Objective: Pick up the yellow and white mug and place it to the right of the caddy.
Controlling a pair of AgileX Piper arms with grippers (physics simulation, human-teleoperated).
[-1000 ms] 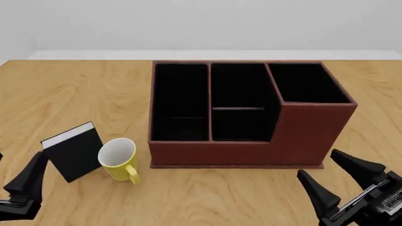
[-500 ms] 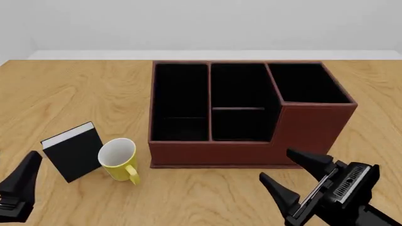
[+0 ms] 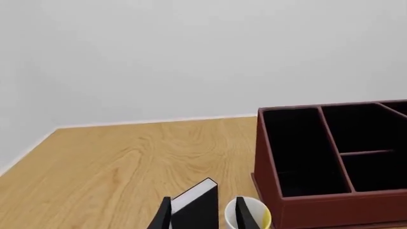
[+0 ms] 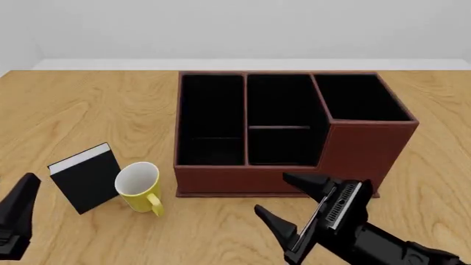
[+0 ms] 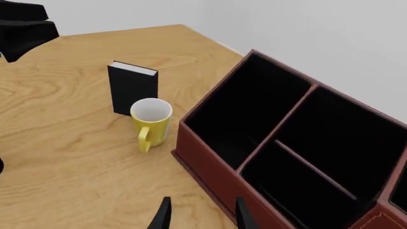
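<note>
fingers [image 4: 274, 221] of right gripper [image 4: 288, 203] spread, empty.

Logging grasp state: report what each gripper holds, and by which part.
Nothing is held. The right gripper is open over bare table; the left gripper is open too; the yellow and white mug stands untouched.

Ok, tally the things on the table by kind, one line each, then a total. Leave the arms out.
Mugs: 1, the yellow and white mug
Books: 1, the black book
Organisers: 1, the reddish-brown caddy
Total: 3
</note>
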